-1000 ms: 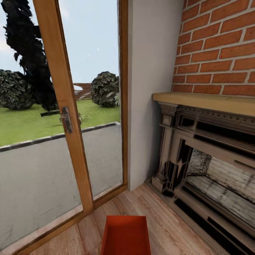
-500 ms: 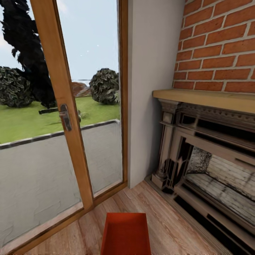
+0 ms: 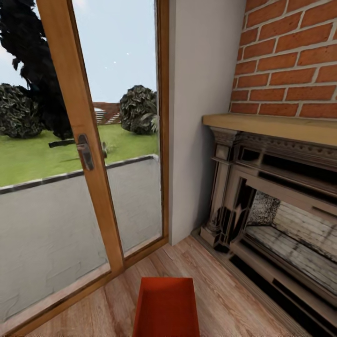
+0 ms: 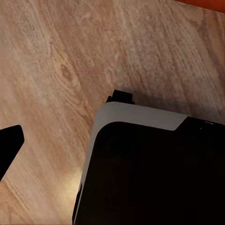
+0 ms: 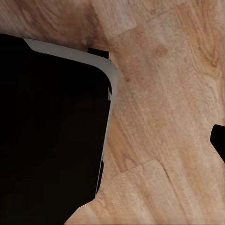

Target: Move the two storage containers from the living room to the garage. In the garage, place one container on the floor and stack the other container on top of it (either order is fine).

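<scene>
Head view: storage container [image 3: 166, 306] (red-orange) beside fireplace [image 3: 276, 206].

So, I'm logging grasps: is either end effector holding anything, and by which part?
Neither is holding anything. The red-orange storage container sits on the wood plank floor; nothing is seen gripping it.

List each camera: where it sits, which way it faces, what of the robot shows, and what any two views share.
Head view: on the robot's head, facing forward and down at a red-orange storage container on the wood plank floor, with a glass door and brick fireplace beyond.
Left wrist view: near the left gripper, facing down at the planks; a black, white-edged robot body part shows.
Right wrist view: near the right gripper, facing down; a similar black part shows.
Shared: all three show the same pale plank floor.
</scene>
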Motion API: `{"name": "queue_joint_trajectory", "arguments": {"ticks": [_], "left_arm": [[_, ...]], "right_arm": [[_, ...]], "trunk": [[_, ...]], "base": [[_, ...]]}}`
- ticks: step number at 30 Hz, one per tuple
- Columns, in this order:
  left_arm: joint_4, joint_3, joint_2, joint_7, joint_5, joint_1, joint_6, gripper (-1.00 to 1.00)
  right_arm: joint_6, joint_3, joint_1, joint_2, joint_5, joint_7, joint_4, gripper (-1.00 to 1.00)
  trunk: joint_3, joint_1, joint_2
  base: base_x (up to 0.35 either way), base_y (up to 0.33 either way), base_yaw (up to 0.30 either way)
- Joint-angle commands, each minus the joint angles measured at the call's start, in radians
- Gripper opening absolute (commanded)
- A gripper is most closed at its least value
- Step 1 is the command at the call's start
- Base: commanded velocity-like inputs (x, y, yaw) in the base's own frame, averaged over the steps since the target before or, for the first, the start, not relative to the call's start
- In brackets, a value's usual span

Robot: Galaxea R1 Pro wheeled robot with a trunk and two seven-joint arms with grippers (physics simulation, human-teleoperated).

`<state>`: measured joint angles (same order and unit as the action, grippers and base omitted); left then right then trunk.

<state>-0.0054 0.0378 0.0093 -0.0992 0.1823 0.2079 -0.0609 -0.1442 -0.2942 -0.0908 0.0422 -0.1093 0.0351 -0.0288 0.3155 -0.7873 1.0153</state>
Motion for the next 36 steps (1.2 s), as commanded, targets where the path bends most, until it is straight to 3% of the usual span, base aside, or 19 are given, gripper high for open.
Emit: {"name": "queue_joint_trajectory", "arguments": {"ticks": [1,36], "left_arm": [[0.001,0.003,0.0,-0.001,0.005,0.001,-0.004,1.0],[0.001,0.003,0.0,-0.001,0.005,0.001,-0.004,1.0]], "right_arm": [[-0.006,-0.009,-0.001,-0.001,-0.01,0.0,-0.003,1.0],[-0.006,-0.01,-0.001,-0.003,-0.009,0.0,-0.003,1.0]], "trunk": [[0.003,0.0,0.001],[0.059,0.0,0.001]], "base": [[0.0,0.0,0.0],[0.0,0.0,0.0]]}}
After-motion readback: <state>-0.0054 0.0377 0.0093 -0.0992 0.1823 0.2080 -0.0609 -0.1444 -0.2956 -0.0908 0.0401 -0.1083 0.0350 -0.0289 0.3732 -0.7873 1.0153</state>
